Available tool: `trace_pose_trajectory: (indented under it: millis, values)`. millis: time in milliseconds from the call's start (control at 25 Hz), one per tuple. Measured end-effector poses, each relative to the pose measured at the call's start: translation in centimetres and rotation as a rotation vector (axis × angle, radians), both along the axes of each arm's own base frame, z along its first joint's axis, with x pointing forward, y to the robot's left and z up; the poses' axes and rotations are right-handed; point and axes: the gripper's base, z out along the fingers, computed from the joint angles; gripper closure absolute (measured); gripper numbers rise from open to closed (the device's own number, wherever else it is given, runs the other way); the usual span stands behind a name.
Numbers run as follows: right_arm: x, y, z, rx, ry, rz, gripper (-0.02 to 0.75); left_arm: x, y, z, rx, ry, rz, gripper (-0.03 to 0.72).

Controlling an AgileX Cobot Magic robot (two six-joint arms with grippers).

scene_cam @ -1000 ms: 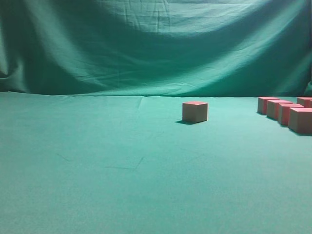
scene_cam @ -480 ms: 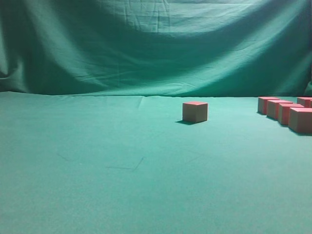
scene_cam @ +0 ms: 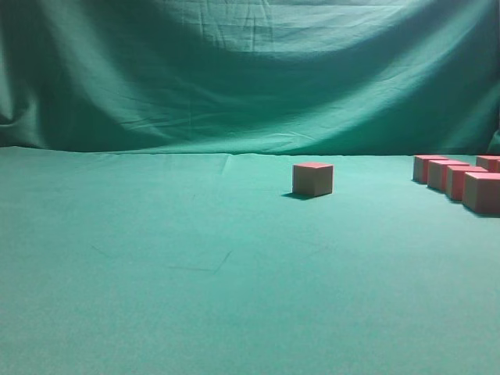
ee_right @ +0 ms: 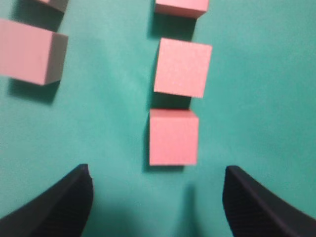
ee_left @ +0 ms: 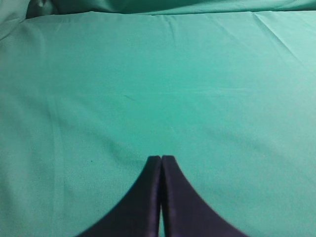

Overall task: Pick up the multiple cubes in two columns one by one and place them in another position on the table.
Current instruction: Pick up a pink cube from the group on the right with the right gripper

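Note:
A lone cube (scene_cam: 312, 179) sits on the green table (scene_cam: 156, 258) right of centre. More cubes (scene_cam: 457, 181) stand in rows at the right edge. From above, my right gripper (ee_right: 157, 173) is open, with its two dark fingers (ee_right: 66, 202) wide apart and nothing between them. The nearest cube (ee_right: 173, 137) lies just ahead of the fingertips, another cube (ee_right: 182, 67) behind it, and a further column's cube (ee_right: 29, 51) to the left. My left gripper (ee_left: 161, 158) is shut over bare cloth, holding nothing. Neither gripper shows in the exterior view.
Green cloth backdrop (scene_cam: 250, 70) hangs behind the table. Wrinkles cross the cloth (ee_left: 148, 74) under the left gripper. A cube (ee_right: 180, 7) is cut off by the right wrist view's top edge.

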Motion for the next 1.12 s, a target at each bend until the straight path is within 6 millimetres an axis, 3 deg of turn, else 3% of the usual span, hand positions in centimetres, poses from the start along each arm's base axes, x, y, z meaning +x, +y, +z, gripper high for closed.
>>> trace_pose_trajectory:
  millis: [440,720,760,800,1040,1120]
  values:
    - [1.7,-0.4,-4.1,-0.008,0.072,-0.004,0.195,0.0,0.0,0.0,0.0,0.0,0.0,0.688]
    - [1.8,-0.7,-4.6,0.003,0.083,-0.025,0.195,0.0,0.0,0.0,0.0,0.0,0.0,0.688]
    - [1.8,-0.7,-4.6,0.003,0.083,-0.025,0.254,0.0,0.0,0.0,0.0,0.0,0.0,0.688]
    - [1.8,-0.7,-4.6,0.004,0.083,-0.026,0.251,0.0,0.0,0.0,0.0,0.0,0.0,0.688]
    - [1.8,-0.7,-4.6,0.004,0.081,-0.026,0.475,0.0,0.0,0.0,0.0,0.0,0.0,0.688]
    - [1.8,-0.7,-4.6,0.005,0.085,-0.037,0.47,0.0,0.0,0.0,0.0,0.0,0.0,0.688]
